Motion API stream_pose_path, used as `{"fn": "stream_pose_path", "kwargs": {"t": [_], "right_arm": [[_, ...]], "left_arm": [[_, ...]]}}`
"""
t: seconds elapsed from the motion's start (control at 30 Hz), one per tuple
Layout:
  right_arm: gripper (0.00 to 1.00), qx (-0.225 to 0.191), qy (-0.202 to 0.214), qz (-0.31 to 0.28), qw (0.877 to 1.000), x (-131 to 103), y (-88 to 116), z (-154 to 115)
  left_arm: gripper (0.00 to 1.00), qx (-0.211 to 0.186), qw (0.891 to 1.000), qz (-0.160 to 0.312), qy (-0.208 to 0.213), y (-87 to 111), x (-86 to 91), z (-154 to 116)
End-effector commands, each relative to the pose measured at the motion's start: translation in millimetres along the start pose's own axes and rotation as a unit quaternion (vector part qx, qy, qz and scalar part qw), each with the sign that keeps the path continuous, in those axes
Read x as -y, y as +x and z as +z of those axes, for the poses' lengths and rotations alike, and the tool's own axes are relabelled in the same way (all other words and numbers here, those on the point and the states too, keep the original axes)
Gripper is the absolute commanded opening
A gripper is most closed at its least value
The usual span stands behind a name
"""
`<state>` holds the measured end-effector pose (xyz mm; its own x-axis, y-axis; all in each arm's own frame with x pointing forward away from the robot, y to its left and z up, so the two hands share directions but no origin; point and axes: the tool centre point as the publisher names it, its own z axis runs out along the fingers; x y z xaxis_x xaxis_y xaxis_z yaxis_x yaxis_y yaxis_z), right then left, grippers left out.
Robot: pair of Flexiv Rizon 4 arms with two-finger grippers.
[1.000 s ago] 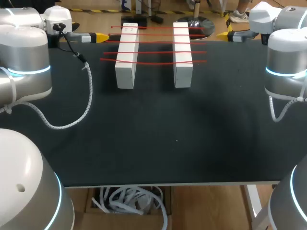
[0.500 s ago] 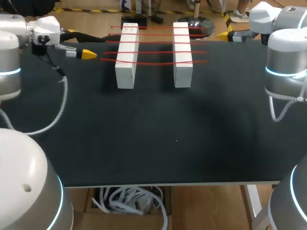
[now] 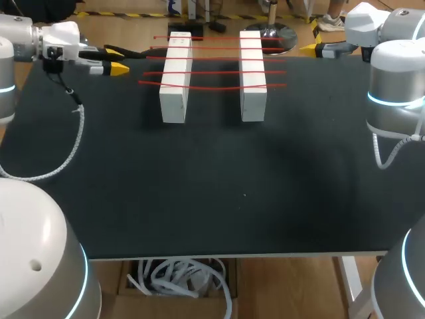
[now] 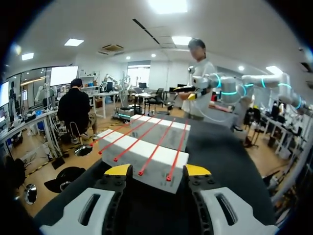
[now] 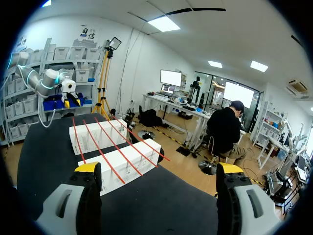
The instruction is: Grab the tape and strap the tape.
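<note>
Left hand (image 4: 157,170) swung along tabletop's (image 3: 199,199) far-left edge; open, empty, facing red tape (image 3: 212,87) ends. Approach step; next I grip one. Right hand (image 5: 159,169) open, empty.

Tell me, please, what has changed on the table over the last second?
The left gripper has swung away from the white blocks, leftward and slightly toward the table's near side, taking hold of nothing. The right gripper, the blocks and the red tapes lying across them stayed put.
</note>
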<state>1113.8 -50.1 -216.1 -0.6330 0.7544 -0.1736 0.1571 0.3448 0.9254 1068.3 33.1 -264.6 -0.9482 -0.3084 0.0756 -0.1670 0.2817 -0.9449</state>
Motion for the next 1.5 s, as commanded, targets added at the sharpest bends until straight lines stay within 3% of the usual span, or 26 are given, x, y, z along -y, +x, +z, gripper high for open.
{"fn": "stream_pose_path", "kwargs": {"t": [0.03,0.33,0.37,0.53,0.97,1.5], "right_arm": [[1.00,0.000,0.000,0.000,1.000,0,0,0],[1.00,0.000,0.000,0.000,1.000,0,0,0],[1.00,0.000,0.000,0.000,1.000,0,0,0],[1.00,0.000,0.000,0.000,1.000,0,0,0],[1.00,0.000,0.000,0.000,1.000,0,0,0],[1.00,0.000,0.000,0.000,1.000,0,0,0]], "left_arm": [[0.49,-0.021,1.000,0.001,0.000,-2.3,-4.6,4],[0.55,-0.039,0.999,0.004,-0.002,1.6,-13.6,10],[0.50,-0.041,0.999,0.005,-0.003,2.8,-15.5,12],[0.49,-0.049,0.999,0.007,-0.002,4.0,-20.6,15],[0.48,-0.048,0.998,0.026,-0.004,12.5,-30.8,25],[0.50,-0.045,0.999,0.016,0.003,24.9,-33.9,36]]}}
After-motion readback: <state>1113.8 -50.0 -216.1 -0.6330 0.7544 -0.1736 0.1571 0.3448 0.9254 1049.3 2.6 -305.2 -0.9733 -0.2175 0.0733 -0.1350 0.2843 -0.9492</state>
